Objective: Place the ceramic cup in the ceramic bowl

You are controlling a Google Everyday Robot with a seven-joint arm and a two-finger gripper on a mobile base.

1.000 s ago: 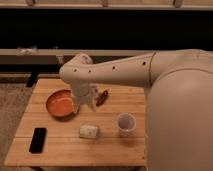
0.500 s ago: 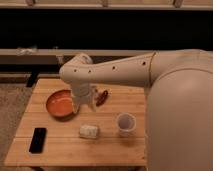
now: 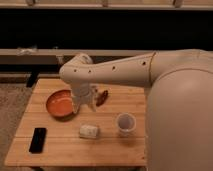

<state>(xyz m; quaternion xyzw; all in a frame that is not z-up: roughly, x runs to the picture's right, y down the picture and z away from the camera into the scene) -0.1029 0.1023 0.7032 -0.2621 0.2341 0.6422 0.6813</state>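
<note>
1. Lying on the wooden counter [image 3: 65, 147], a flat black phone [image 3: 38, 139] sits nearer the camera than the ceramic bowl [image 3: 59, 104] and slightly to its left.
2. The ceramic bowl, orange and shallow, rests on the counter.
3. The pincer [image 3: 84, 104] hangs at the bowl's right rim; whether it is wide or narrow, I cannot tell.
4. A short white blocky item [image 3: 89, 131] lies right of the bowl, nearer the camera.
5. A small reddish-brown item [image 3: 103, 96] lies right of the bowl, just past the pincer.
6. The ceramic cup [image 3: 125, 123] stands upright, well apart from the bowl, to its right.
7. The pale arm [image 3: 120, 72] stretches away to the bowl's right.
</note>
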